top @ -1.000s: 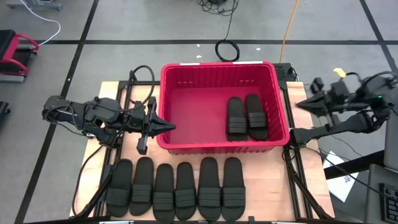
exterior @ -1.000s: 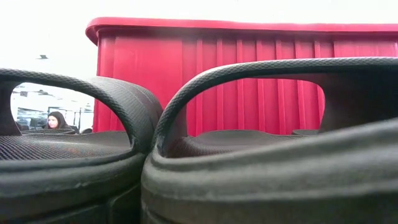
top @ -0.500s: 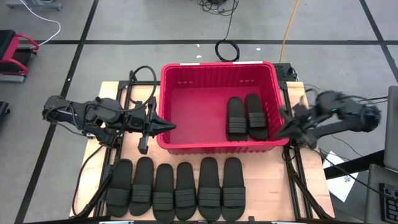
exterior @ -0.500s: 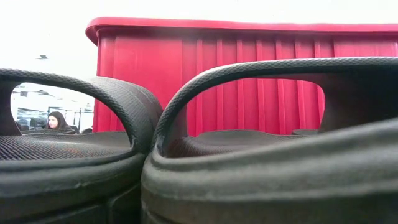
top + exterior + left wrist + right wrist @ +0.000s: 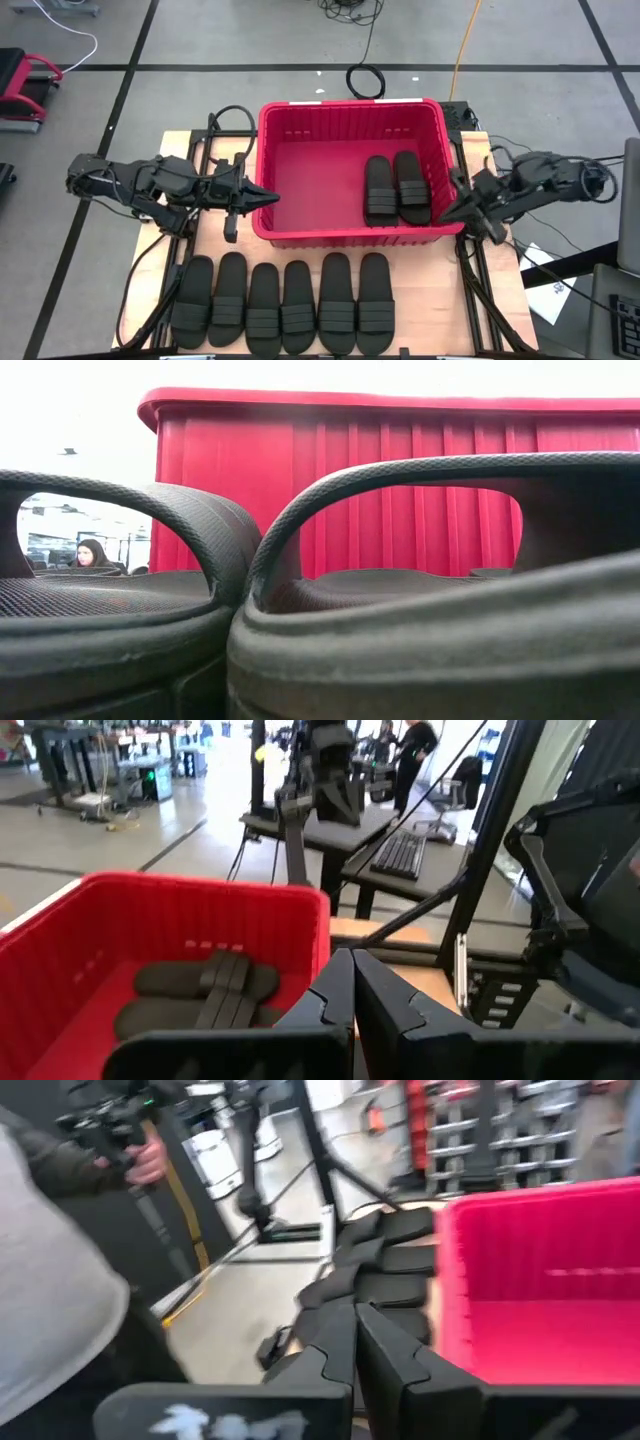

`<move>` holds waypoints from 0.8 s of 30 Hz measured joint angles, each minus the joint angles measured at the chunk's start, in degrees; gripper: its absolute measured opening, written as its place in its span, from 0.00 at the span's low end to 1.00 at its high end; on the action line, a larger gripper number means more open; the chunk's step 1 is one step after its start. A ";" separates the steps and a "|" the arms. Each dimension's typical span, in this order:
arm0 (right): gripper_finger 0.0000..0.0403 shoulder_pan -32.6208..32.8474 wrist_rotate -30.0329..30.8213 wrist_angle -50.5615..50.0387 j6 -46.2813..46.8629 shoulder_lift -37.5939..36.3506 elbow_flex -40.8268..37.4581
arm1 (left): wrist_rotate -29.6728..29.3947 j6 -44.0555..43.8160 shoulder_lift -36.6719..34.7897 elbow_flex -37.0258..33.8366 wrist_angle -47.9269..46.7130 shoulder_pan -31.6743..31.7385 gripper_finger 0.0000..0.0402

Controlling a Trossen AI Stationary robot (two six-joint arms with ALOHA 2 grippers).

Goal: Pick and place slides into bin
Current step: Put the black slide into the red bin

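Looking straight down, I see the large rectangular bright-red plastic bin (image 5: 353, 172) with ribbed walls sitting mid-way across the pale wooden worktop (image 5: 432, 300). Two matte black rubber slide sandals (image 5: 397, 189) lie side by side on the bin's floor, toward its right wall. Six more matching black slides (image 5: 283, 300) sit in a row on the worktop, just in front of the bin's near wall. My left claw (image 5: 268, 198) is closed on nothing, its tips together over the bin's left rim near the front corner. My right claw (image 5: 447, 217) is likewise closed and empty, its tips over the bin's front right corner. From worktop height, two ribbed straps fill the foreground with the bin's red wall right behind them, and a person (image 5: 91, 553) shows far off in the room.
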 joint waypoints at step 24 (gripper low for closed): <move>0.00 10.74 -22.77 5.73 9.69 21.00 -0.13 | -0.61 -2.97 -2.40 0.00 -6.69 0.22 0.01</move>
